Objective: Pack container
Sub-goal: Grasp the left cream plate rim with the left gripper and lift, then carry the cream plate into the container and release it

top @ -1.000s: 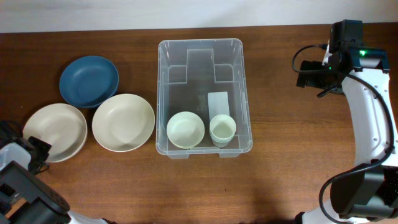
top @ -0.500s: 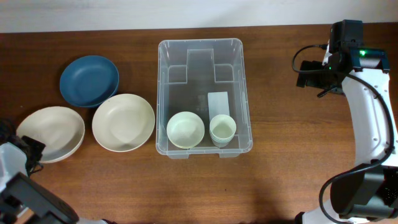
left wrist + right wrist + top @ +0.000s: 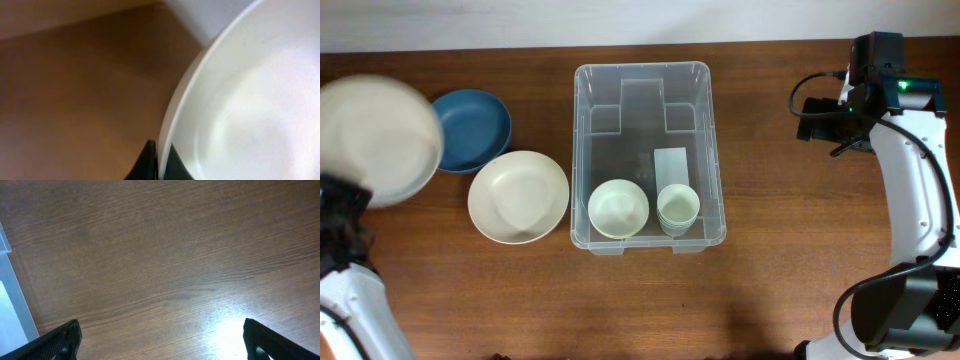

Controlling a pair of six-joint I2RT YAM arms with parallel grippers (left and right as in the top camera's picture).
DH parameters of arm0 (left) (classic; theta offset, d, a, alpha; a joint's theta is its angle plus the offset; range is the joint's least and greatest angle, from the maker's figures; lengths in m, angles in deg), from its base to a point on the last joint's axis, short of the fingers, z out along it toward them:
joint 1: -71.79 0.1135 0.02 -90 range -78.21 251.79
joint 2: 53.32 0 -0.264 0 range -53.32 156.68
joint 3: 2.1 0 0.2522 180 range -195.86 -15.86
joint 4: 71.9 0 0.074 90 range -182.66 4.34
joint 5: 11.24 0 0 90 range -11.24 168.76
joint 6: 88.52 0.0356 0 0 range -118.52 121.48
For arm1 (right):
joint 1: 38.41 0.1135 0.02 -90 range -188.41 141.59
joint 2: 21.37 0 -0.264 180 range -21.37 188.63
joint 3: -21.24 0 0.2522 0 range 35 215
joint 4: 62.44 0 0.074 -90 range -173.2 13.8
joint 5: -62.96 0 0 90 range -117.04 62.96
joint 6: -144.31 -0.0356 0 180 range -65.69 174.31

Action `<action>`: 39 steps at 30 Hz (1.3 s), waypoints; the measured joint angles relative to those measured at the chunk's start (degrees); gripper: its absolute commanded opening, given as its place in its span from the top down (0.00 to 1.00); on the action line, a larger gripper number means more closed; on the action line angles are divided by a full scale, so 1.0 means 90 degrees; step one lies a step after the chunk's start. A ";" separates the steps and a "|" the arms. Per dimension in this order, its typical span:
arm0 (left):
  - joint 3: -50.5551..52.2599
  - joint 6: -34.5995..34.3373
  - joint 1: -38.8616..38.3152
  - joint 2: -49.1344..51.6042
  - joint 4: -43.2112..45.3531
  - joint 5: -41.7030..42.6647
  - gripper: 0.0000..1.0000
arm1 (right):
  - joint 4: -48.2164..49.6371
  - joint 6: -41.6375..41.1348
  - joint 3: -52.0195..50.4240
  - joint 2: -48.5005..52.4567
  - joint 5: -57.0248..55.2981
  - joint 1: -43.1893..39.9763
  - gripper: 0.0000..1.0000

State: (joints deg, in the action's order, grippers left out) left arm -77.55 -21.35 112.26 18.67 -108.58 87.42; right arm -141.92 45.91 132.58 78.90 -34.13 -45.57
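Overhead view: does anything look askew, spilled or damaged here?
Nothing spilled or broken. Only the cream plate at far left stands out: blurred, apparently raised in the left pincer, its edge covering part of the blue plate. The bowl and cups sit upright in the container.

Brown woodgrain table (image 3: 770, 280), clear bin (image 3: 582, 150) with a white label (image 3: 670, 165), pale green bowl (image 3: 618, 208) and cup (image 3: 678, 207), dark blue plate (image 3: 475, 130), cream plate (image 3: 518, 196), second cream plate (image 3: 375, 140) too.
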 measured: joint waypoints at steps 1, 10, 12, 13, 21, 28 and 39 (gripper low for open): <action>-0.0010 0.0056 -0.0143 -0.0075 0.0243 0.0398 0.99 | -0.0002 0.0000 0.0000 0.0000 0.0000 0.0000 0.01; -0.0051 0.0255 -0.2873 -0.0151 0.1559 0.2130 0.99 | 0.0000 -0.0002 0.0000 0.0000 0.0000 0.0000 0.01; -0.0053 0.0255 -0.3451 -0.0097 0.1649 0.1921 0.99 | 0.0000 0.0000 0.0000 0.0000 0.0000 0.0000 0.01; -0.0053 0.0255 -0.3789 -0.0034 0.1712 0.1763 0.99 | 0.0000 0.0000 0.0000 0.0000 0.0000 0.0000 0.01; -0.0053 0.0282 -0.6071 0.1100 0.2198 -0.0262 0.99 | 0.0000 -0.0002 0.0000 0.0002 0.0000 0.0000 0.01; -0.0053 0.0284 -0.6586 0.2186 0.2710 -0.1154 0.99 | -0.0002 0.0000 0.0000 0.0005 0.0000 0.0000 0.01; -0.0056 0.0563 -0.6734 0.3130 0.3322 -0.1542 0.99 | 0.0000 0.0002 0.0000 0.0007 0.0000 0.0000 0.01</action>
State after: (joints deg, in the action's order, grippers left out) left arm -78.05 -16.28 51.65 46.84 -78.68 73.54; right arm -141.92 45.93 132.58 78.97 -34.13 -45.57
